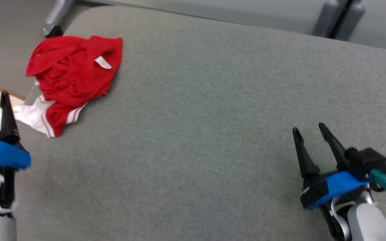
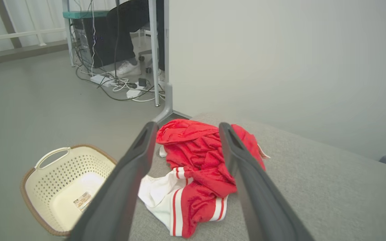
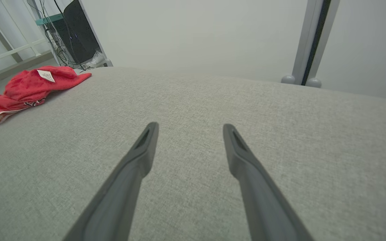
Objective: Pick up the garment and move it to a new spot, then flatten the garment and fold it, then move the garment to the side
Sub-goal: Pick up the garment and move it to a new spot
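Red garment [image 1: 72,77]: it was seen crumpled in a heap, with white striped trim, at the far left corner of the grey fabric-covered desk [image 1: 213,134], close to the edge.
Left gripper [image 2: 188,127]: it was held just short of the garment and aimed at it. The fingers were spread wide and nothing was held.
Right gripper [image 1: 308,129]: it was held over bare desk at the right, well apart from the garment. The fingers were spread wide and nothing was held.
Basket [image 2: 45,187]: it was seen on the floor beside that corner of the desk.
Step in hand: this was judged to be the first step, the pick-up, as the garment was not yet gripped.
Next move: the left gripper would need to be brought forward and down onto the heap. The fingers would then be closed on a thick fold, so that the garment could be carried toward the open middle.
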